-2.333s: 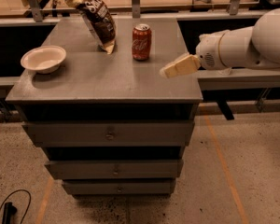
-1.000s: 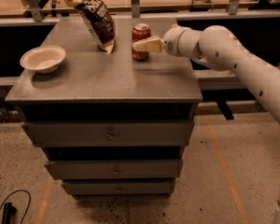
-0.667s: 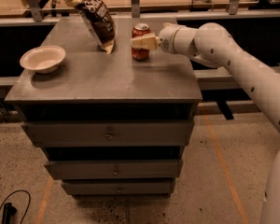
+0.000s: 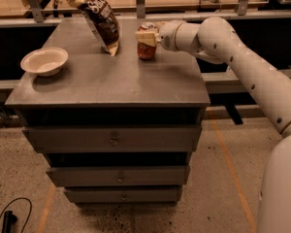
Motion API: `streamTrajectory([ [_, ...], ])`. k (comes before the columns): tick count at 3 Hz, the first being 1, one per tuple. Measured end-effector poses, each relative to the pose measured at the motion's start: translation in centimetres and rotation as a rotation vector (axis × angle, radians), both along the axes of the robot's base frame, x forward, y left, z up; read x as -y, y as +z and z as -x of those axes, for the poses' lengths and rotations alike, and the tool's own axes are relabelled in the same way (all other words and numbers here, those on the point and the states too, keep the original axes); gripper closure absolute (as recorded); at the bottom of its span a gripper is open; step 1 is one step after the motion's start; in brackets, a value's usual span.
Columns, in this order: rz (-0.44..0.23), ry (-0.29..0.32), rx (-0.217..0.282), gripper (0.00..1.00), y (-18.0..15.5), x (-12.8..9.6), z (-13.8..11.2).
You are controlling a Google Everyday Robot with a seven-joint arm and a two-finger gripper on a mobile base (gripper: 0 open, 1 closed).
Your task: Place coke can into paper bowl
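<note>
- Coke can [image 4: 146, 51] stands upright on the grey cabinet top [image 4: 111, 84], at about 2 o'clock from the middle of that top, its silver top and red side showing
- The gripper [image 4: 145, 36] is at the can's upper part, reaching in from 3 o'clock; its tan tip overlaps the can just under the rim
- Whether the gripper has clamped the can or only sits against it cannot be told
- The white arm [image 4: 233, 57] runs from the gripper off towards 4 o'clock and broadens into the robot's body at the right edge of the view
- The paper bowl [image 4: 44, 72] sits near the left edge of the top, at 9 o'clock from its middle, mouth up, well apart from the can
- From the can, the bowl lies at roughly 8 to 9 o'clock
- A dark crinkled chip bag [image 4: 101, 18] stands tilted at 10 o'clock from the can, near it but not touching, between can and bowl along the far side
- Below the top, the cabinet has three drawers [image 4: 114, 139] stacked at 6 o'clock, each with a small pull
- A black cable [image 4: 9, 212] lies on the speckled floor at 7 o'clock
</note>
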State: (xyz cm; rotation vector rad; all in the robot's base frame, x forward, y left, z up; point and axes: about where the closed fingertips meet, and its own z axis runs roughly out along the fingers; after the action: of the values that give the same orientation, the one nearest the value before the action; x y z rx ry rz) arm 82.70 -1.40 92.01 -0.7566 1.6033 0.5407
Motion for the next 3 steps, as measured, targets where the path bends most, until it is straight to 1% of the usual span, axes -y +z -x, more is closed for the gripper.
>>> streamTrajectory([
  [1, -0.005, 0.087, 0.032, 0.85, 2.0, -1.2, 1.3],
  [2, -0.063, 0.213, 0.081, 1.00, 5.2, -3.5, 4.4],
  [3, -0.080, 0.247, 0.088, 1.00, 5.8, -4.8, 5.2],
])
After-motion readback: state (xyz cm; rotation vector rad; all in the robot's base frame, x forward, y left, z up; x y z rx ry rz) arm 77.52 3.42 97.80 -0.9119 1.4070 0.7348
